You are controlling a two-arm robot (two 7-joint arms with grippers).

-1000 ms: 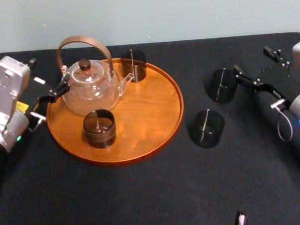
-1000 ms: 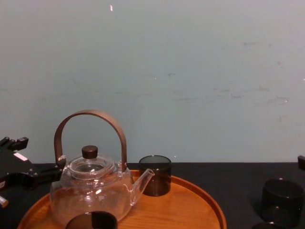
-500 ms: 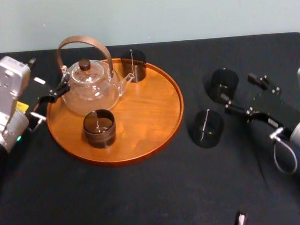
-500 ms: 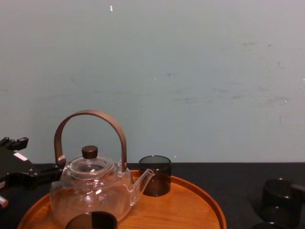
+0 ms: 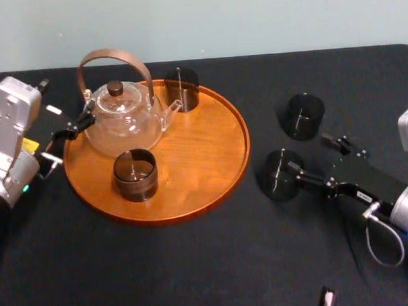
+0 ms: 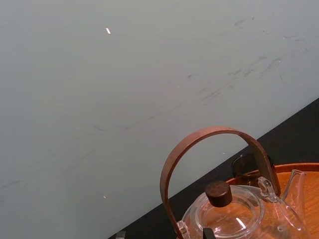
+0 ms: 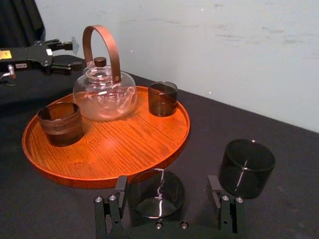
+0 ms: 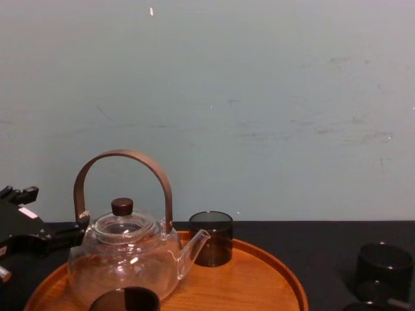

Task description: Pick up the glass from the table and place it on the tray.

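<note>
Two grippers logged, left to right. Left gripper [image 5: 65, 142]: parked at the left edge of the counter [image 5: 195, 262], just beside the tray [image 5: 211, 166]; fingers [image 5: 74, 128] spread apart, nothing held, one tip close to the base of the teapot handle.

Tray contents: glass teapot [image 5: 121, 119] with brown hoop handle on the far left part, spout pointing right. Smoky glass [image 5: 181, 88] upright at the far rim, just beside the spout. Brown glass [image 5: 134, 173] upright on the near left part, in front of the teapot.

Right of the tray, on bare counter: near glass [image 5: 279, 175], dark and upright, off the tray and close to its right rim. Far glass [image 5: 304, 115] upright behind it, apart from it.

Right gripper [image 5: 309, 155]: reaches in from the right, low at the near glass. Fingers [image 7: 121, 191] wide open, gripping nothing. Right wrist view: near glass stands in the gap between them. Contact with the glass: cannot tell.
</note>
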